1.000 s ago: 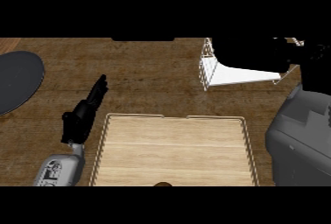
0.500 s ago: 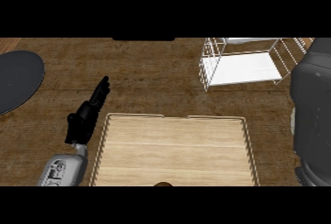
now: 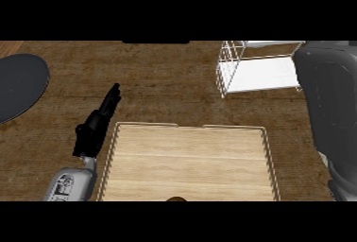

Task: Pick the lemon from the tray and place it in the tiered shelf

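While I watched from the head view, the tray [image 3: 188,160] on the table [image 3: 167,80] showed no lemon, and I could not find the lemon on the white wire shelf [image 3: 258,71] either. The right forearm [image 3: 327,118] covered that side and may have hidden it. The right robot hand was out of view, so I could not tell what it held. The left robot hand [image 3: 97,125] lay just beside the tray's left rim, fingers straight, holding nothing. I judged the placing step to be in hand or done; the next move called for sight of the lemon.
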`<state>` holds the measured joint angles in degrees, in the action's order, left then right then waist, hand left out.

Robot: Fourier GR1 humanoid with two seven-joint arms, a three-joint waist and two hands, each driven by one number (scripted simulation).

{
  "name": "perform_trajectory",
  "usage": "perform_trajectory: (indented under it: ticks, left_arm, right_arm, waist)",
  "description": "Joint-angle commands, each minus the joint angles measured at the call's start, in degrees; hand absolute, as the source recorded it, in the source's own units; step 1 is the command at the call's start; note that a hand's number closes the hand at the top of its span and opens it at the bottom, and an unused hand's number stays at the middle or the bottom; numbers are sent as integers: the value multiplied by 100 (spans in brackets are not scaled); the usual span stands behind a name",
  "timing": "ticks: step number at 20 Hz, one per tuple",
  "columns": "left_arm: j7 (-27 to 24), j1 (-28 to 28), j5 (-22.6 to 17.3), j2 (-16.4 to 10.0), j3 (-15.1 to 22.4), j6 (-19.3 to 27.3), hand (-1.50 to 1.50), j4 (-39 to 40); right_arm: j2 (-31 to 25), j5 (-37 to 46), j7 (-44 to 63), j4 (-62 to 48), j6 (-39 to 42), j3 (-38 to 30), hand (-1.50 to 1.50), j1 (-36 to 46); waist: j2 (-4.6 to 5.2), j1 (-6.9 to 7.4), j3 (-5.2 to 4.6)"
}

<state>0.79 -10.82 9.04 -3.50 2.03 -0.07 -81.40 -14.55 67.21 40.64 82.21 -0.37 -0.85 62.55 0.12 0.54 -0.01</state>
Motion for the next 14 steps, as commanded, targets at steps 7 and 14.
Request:
perform_trajectory:
  ticks: [7,14]
  left_arm:
    - [-124,-6,-106,-69,-55,-182,0,37]
    - [13,-194,0,-6,-114,-17,0,187]
  right_arm:
    - [215,-956,-1023,-923,-1868,-1011,150,-11]
    - [-70,-1690,-2032,-1650,-2139,-1303,150,-58]
  waist:
    - [30,72,6]
    - [-2,-25,1]
